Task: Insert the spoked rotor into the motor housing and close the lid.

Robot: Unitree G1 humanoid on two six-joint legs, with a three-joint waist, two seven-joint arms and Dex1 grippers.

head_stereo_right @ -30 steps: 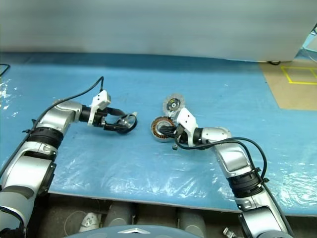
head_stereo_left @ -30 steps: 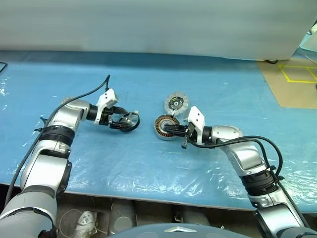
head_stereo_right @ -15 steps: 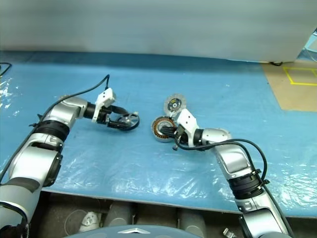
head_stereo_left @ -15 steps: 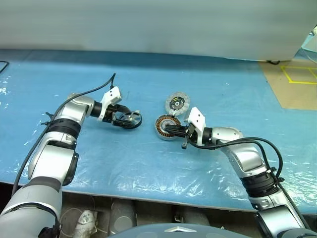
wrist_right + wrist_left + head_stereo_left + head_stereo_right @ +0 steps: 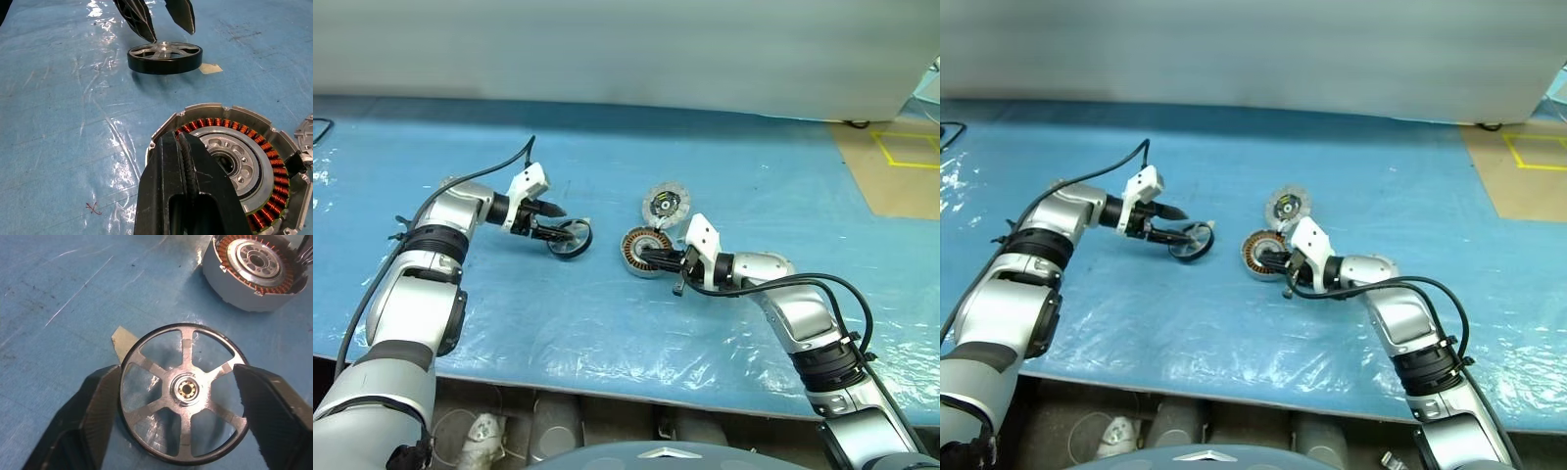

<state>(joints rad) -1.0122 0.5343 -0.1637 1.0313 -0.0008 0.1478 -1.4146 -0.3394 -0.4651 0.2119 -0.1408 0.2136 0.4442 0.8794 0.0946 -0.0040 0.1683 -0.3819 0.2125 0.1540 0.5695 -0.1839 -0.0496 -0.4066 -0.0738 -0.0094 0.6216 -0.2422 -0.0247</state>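
Covering table, blue plastic sheet (image 5: 607, 313) wrinkled near front edge. Motor housing (image 5: 644, 252) sits mid-table, copper windings up. Right gripper (image 5: 658, 260) clenched, empty, fingertips over housing's near-right rim. Lid (image 5: 665, 205) lies flat just beyond housing, close to it. Spoked rotor (image 5: 570, 238) is tilted left of housing, apart from it. Left gripper (image 5: 178, 396) spread wide, one finger (image 5: 93, 406) each side of rotor rim, rotor not grasped. Small tape scrap (image 5: 122, 339) beside rotor.
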